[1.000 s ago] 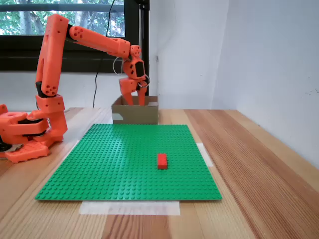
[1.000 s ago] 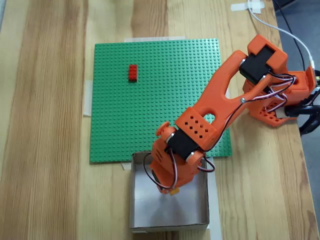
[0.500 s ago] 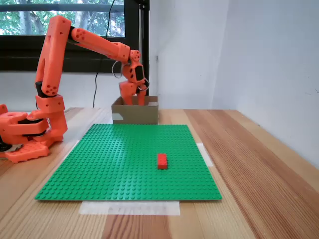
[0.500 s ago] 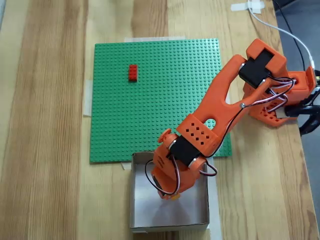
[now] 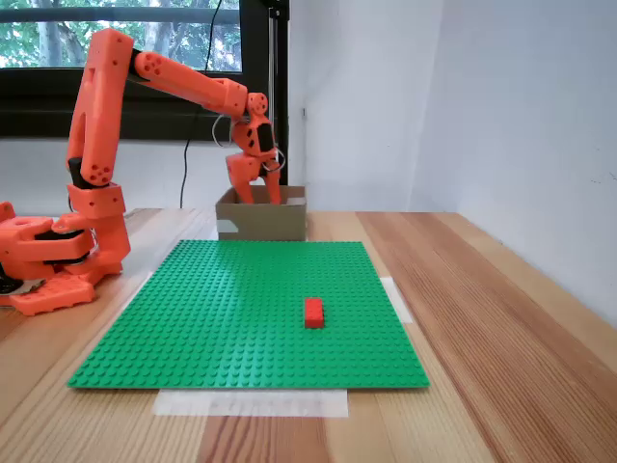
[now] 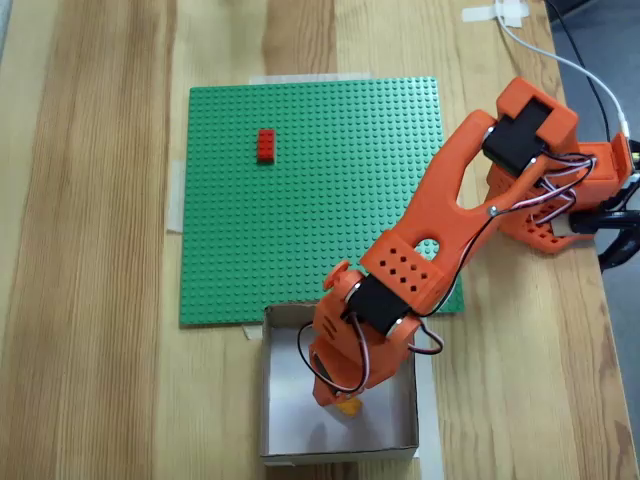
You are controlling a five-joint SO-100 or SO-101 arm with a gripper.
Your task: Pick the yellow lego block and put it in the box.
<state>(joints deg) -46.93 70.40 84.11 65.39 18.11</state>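
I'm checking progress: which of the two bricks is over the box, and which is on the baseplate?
The yellow brick is over the box, just under the gripper. The red brick sits alone on the green baseplate, far from the gripper.

We see the box [image 6: 283, 430], a low brown cardboard tray with an open top, sitting on the wood just past the green mat's edge; a white patch marks one outer wall. The small yellow block [image 6: 349, 406] shows above its pale floor, partly hidden.
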